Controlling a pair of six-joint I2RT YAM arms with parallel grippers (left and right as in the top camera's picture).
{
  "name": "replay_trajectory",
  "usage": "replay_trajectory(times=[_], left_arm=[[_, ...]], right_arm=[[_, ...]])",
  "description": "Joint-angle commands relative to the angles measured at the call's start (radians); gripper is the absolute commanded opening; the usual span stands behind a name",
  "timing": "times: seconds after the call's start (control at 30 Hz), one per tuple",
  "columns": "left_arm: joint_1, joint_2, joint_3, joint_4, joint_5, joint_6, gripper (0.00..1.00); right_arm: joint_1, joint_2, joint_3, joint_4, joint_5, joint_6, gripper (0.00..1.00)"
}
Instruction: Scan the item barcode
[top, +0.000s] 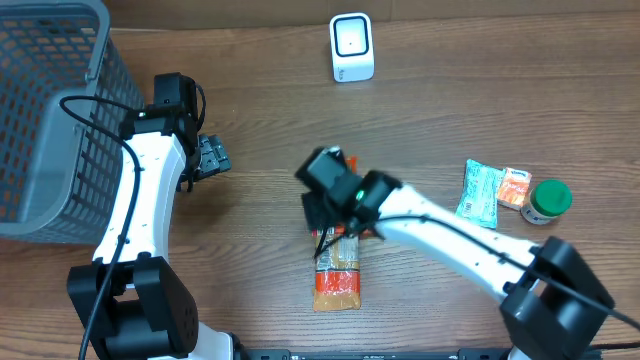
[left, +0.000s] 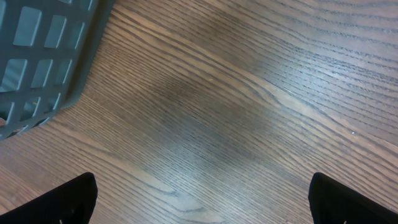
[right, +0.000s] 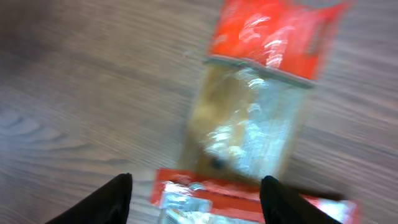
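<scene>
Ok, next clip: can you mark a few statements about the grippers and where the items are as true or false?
1. The left gripper is open with only bare table under it. True.
2. The snack packet sits in the grey basket. False: it lies flat on the table, under the right gripper.
3. The white scanner stands apart from both arms. True.
4. The green-lidded jar is next to the basket. False: it stands on the opposite side, beside the teal packet and a small orange one.
</scene>
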Motion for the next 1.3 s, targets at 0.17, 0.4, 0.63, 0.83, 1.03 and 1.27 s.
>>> replay_trajectory(times=[0.17,0.4,0.63,0.83,1.03,1.27], left_arm=[[-0.002,-0.021,0.018,0.0,-0.006,0.026,1.0],[-0.001,-0.021,0.018,0.0,-0.006,0.026,1.0],[-0.001,-0.021,0.018,0.0,-0.006,0.026,1.0],[-0.001,-0.021,0.018,0.0,-0.006,0.026,1.0],[-0.001,-0.021,0.018,0.0,-0.007,0.026,1.0],[-0.001,-0.021,0.018,0.0,-0.006,0.026,1.0]], right_arm=[[-0.323,-0.019,0.046,-0.252,-0.266,-0.198,0.73],[-0.503,-0.019,-0.12,-0.209,-0.499,-0.345,0.78],[-0.558,-0.019,-0.313,0.007,-0.67,-0.36,0.79],[-0.557,-0.019,-0.415,0.149,-0.819,-0.36,0.75],[-0.557,-0.019,-0.429,0.163,-0.874,-0.36,0.71],[-0.557,-0.019,-0.454,0.206,-0.875,-0.359,0.68]])
